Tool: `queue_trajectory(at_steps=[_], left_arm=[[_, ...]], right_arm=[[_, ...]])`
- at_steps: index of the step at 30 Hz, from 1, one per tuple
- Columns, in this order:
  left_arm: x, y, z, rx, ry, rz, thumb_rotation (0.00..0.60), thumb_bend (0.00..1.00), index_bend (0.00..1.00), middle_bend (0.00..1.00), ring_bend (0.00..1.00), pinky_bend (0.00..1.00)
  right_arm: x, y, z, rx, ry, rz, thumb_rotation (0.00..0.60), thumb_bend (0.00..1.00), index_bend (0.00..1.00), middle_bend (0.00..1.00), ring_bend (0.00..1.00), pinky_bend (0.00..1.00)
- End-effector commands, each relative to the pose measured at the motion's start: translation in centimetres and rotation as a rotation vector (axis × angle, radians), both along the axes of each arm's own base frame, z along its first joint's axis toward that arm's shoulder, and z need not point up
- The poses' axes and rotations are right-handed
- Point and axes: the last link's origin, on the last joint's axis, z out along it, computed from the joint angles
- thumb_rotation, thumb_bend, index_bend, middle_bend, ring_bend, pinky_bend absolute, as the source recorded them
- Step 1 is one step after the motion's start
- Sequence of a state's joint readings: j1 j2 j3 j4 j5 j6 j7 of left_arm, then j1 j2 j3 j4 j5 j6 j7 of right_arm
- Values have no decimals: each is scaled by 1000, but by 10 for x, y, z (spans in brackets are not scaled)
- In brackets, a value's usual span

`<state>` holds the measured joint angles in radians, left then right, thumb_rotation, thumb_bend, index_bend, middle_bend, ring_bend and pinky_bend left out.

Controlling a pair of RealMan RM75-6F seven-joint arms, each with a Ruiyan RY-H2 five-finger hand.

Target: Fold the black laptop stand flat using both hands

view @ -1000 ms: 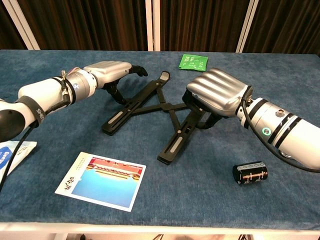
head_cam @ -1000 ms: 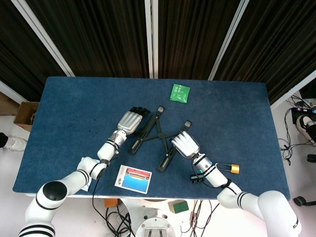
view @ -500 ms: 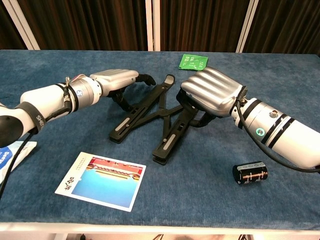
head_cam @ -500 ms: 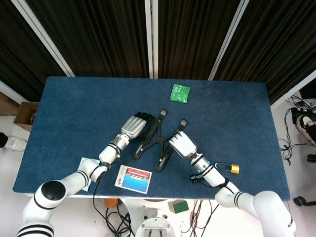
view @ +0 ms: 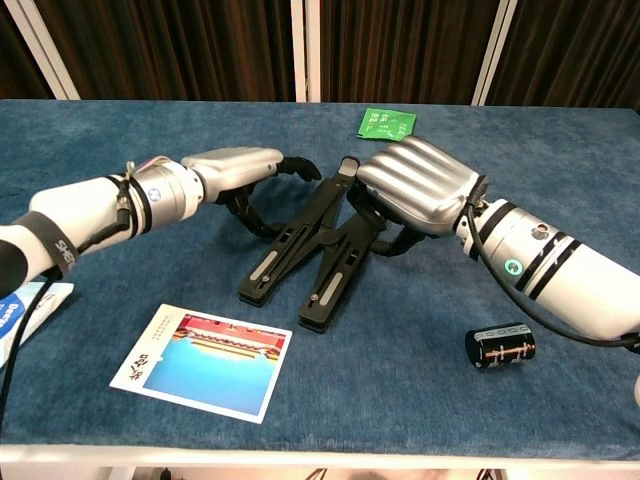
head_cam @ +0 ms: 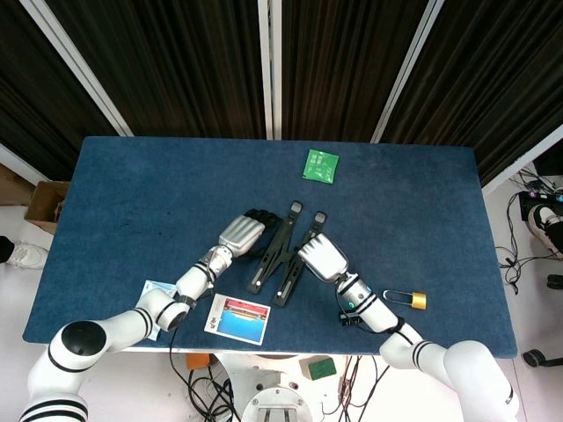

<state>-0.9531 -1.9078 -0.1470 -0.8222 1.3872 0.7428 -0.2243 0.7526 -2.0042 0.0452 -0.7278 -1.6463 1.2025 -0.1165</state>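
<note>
Black metal X-frame laptop stand (view: 315, 250) closing up: rails now nearly parallel vs splayed 1 s ago. Left hand (view: 235, 170) & right hand (view: 420, 185) both curling round outer rails, squeezing inward. Fold nearly done.

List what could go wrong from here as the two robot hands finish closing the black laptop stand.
1. The black folding metal laptop stand lies with its two bars almost parallel between the left robot hand and the right robot hand; fingers curled beside the bars may get pinched as the gap closes.
2. Uneven pushing could slide the stand toward the glossy picture card rather than fold it.
</note>
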Motion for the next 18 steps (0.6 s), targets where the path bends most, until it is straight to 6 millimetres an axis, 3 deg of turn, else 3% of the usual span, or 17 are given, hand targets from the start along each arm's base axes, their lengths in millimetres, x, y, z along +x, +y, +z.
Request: queue_trajectory(at_steps=[1,4,11,15,18], left_arm=[[-3,3,13,35,-9,-7,600,29,127,108,79,124],[-8,4,26,56,5,-34,600,29,127,108,79,124],[-16,-7,49,74,49,-148,600,28,127,108,79,125],[-17,-18,61,93,24,-185,600,27,127,108,79,125],[-19,-28,69,99,6,-201,600,27,127,108,79,124]], right_arm=[[-7,8,13,6,-1,6,600,151,517,628,640,859],[-13,16,37,-11,-15,16,600,152,344,474,536,780],[-42,32,101,-93,12,-60,600,153,310,436,484,746],[-54,26,108,-76,6,-156,600,174,300,453,441,645],[-62,18,102,-8,10,-261,600,340,199,468,382,518]])
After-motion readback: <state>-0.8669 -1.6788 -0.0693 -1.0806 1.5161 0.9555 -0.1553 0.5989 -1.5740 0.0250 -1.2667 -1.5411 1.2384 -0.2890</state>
